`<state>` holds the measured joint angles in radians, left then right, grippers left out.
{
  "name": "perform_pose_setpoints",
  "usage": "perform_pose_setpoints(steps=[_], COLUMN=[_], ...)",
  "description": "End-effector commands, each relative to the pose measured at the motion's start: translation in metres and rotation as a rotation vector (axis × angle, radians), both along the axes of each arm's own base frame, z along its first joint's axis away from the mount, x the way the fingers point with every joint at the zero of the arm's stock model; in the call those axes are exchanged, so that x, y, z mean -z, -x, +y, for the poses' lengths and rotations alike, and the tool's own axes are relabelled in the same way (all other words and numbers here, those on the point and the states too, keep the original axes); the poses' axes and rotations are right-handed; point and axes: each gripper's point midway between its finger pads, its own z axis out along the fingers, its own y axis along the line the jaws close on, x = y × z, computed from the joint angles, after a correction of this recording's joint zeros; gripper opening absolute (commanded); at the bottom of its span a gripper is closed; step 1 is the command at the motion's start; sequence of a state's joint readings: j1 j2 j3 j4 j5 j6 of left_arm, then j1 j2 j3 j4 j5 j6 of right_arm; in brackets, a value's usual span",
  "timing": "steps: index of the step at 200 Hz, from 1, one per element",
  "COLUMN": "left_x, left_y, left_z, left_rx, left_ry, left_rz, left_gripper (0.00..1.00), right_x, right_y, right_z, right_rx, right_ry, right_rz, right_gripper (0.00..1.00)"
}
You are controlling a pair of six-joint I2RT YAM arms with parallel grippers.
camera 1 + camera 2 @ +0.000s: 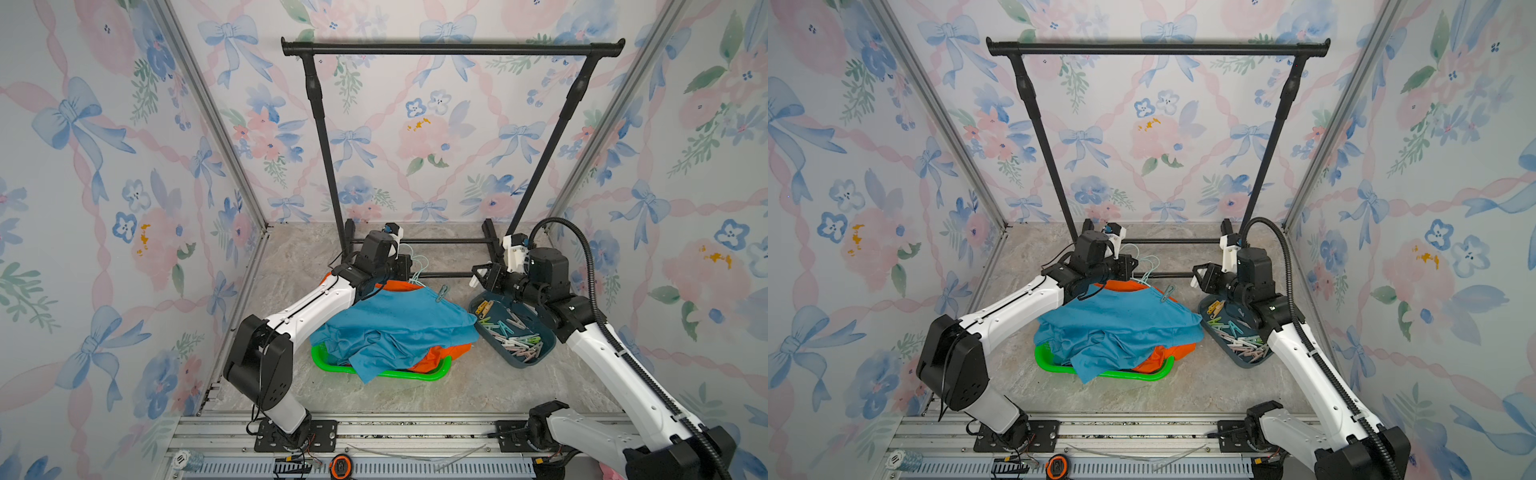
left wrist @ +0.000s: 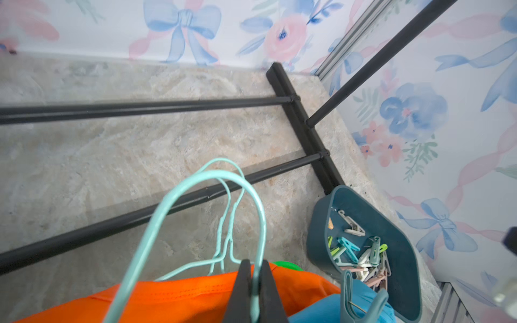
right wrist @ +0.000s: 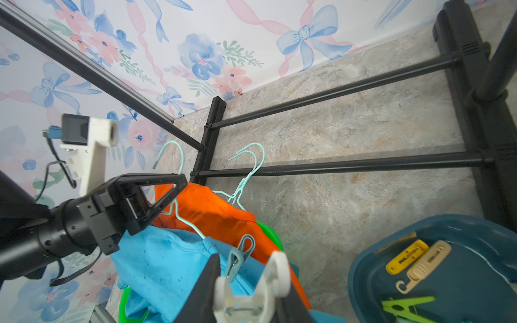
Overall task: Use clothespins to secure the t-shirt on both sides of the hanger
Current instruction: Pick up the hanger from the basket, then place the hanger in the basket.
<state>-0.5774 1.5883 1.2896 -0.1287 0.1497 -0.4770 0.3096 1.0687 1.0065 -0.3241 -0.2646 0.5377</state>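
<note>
Btwn tee [image 1: 395, 320] edge & rack bar [image 1: 449, 274]: open floor [image 1: 453, 291] strip.

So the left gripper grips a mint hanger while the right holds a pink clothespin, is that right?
Not quite: the clothespin in the right gripper is white, not pink, as the right wrist view shows. The left gripper does grip a mint hanger.

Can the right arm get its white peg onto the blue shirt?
Probably yes: the right gripper holds the white peg close beside the blue shirt, with open space between; only the clipped grey peg sits nearby.
</note>
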Motion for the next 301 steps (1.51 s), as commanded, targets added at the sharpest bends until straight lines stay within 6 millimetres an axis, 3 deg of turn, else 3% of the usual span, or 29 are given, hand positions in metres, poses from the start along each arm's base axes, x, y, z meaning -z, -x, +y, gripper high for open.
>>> perform_pose_setpoints(steps=[1,68,92,134,147,155,168,176,200,205,206,218,221,222,246,272,301], left_x=[-0.056,-0.166,-0.225,-0.358,-0.383,-0.387,-0.373,-0.350,-0.254,-0.224,-0.210,-0.163,-0.144,-0.148,-0.064,-0.003,0.038], left_y=[0.000,-0.006,-0.009,0.007,0.015,0.017,0.012,0.006,-0.006,-0.008,-0.009,-0.003,-0.001,0.001,0.016,0.032,0.046], left_z=[0.006,0.034,0.045,0.083,0.094,0.098,0.103,0.105,0.108,0.107,0.107,0.108,0.108,0.108,0.107,0.096,0.083], left_rx=[-0.010,-0.118,-0.163,-0.306,-0.341,-0.366,-0.409,-0.441,-0.554,-0.577,-0.583,-0.625,-0.631,-0.633,-0.654,-0.595,-0.497], left_ry=[0.021,0.001,0.019,0.119,0.154,0.172,0.168,0.151,0.130,0.115,0.099,0.114,0.102,0.118,0.119,0.092,0.080], left_rz=[-0.144,-0.354,-0.440,-0.666,-0.709,-0.708,-0.662,-0.603,-0.399,-0.356,-0.335,-0.289,-0.265,-0.271,-0.156,-0.049,0.043], left_gripper=[0.00,0.00,0.00,0.00,0.00,0.00,0.00,0.00,0.00,0.00,0.00,0.00,0.00,0.00,0.00,0.00,0.00], right_x=[-0.018,-0.072,-0.089,-0.109,-0.111,-0.112,-0.112,-0.112,-0.099,-0.095,-0.095,-0.084,-0.082,-0.082,-0.065,-0.050,-0.040], right_y=[0.006,0.014,0.017,0.020,0.021,0.021,0.021,0.021,0.019,0.019,0.019,0.018,0.018,0.018,0.018,0.018,0.015], right_z=[0.001,-0.007,-0.012,-0.016,-0.016,-0.016,-0.016,-0.016,-0.013,-0.013,-0.013,-0.011,-0.010,-0.010,-0.008,-0.003,0.002], right_rx=[-0.013,-0.006,0.004,0.010,0.012,0.012,0.013,0.013,0.010,0.008,0.009,0.006,0.004,0.004,-0.002,-0.013,-0.018], right_ry=[-0.007,-0.042,-0.060,-0.081,-0.086,-0.087,-0.091,-0.097,-0.112,-0.112,-0.112,-0.112,-0.111,-0.111,-0.102,-0.100,-0.102], right_rz=[-0.038,-0.128,-0.157,-0.194,-0.197,-0.201,-0.205,-0.207,-0.189,-0.182,-0.182,-0.163,-0.159,-0.158,-0.128,-0.102,-0.087], right_gripper=[0.29,0.30,0.30,0.29,0.29,0.30,0.29,0.29,0.30,0.29,0.29,0.29,0.29,0.29,0.29,0.29,0.29])
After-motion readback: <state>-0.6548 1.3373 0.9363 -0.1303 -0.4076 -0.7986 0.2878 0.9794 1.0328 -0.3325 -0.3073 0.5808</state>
